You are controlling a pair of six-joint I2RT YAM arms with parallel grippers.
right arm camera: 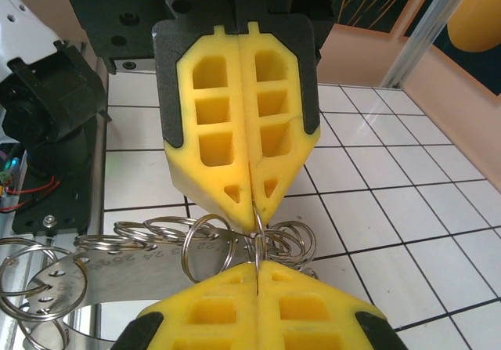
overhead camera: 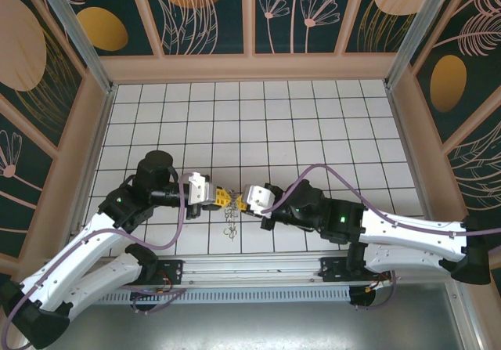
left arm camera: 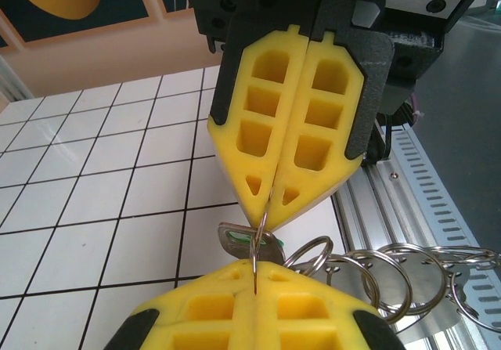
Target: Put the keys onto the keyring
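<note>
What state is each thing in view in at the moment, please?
Left tool: shut on the keyring.
Right tool: shut on the keyring too, tip to tip with the left tool.
Keyring: pinched edge-on between both tools.
Key: green-headed, right by the keyring; whether it is threaded on cannot be told.
Other rings: each hung from a hole in the engraved metal tag, trailing from the tools.

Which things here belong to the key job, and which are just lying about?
Job: keys, keyring, left gripper and right gripper, both shut on the keyring.
Not part of it: engraved metal tag among the rings, tiled table, slotted rail.
</note>
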